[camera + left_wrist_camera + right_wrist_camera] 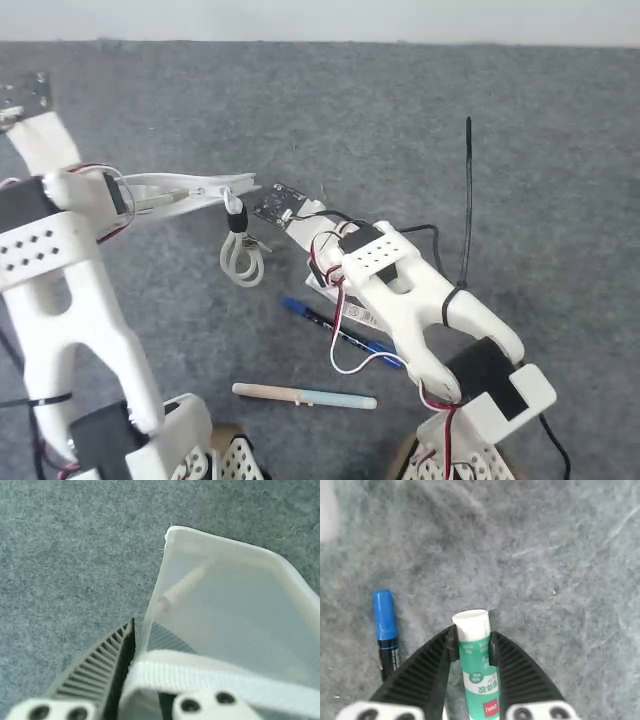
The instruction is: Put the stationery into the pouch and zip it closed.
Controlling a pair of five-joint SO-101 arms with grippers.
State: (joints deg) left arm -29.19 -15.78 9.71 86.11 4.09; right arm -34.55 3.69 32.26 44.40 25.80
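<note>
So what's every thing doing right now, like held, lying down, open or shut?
left end effector: shut on the pouch
pouch: held by its edge, pale stick inside
right end effector: shut on the glue stick
glue stick: gripped, cap on
blue pen: capped, lying on the table
pastel pen: lying on the table

White mesh pouch point(235, 610) held; green-white glue stick point(475, 652) gripped; blue pen point(340, 332), pastel pen point(305, 397) lying flat.

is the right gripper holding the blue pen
No, the right gripper is clamped on a green-and-white glue stick, while the blue pen lies on the carpet beside it.
</note>
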